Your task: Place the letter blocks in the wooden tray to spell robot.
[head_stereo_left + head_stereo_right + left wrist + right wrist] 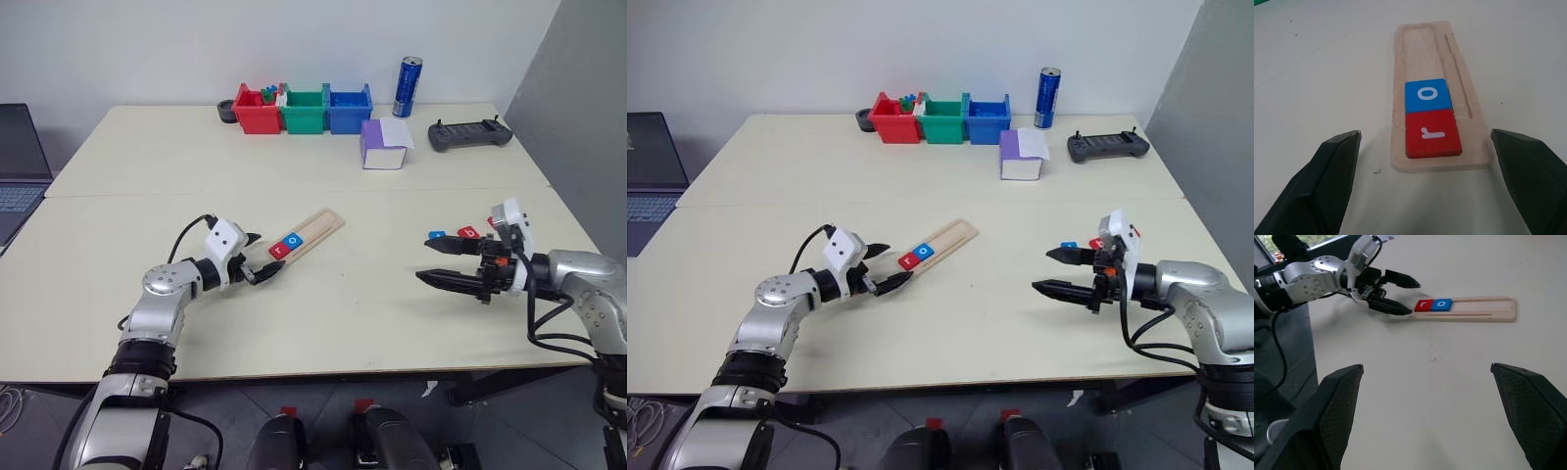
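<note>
The left gripper sits nearest, its jaws spread wide and empty, just at the near end of the tray, one finger on either side of that end without clear contact. The tray lies slanted on the table. In its groove, at the end by the left gripper, a red "r" block touches a blue "o" block beyond it; the rest of the groove is bare wood.

Well to the right of the tray, the right gripper hangs over the table, jaws also wide apart and holding nothing, fingers pointing toward the tray. Just behind it lie a blue block and a red block; possibly a third peeks out at the wrist, but it is too hidden to tell.

Far beyond the tray stand red, green and blue bins, a can, a purple box and a controller.
</note>
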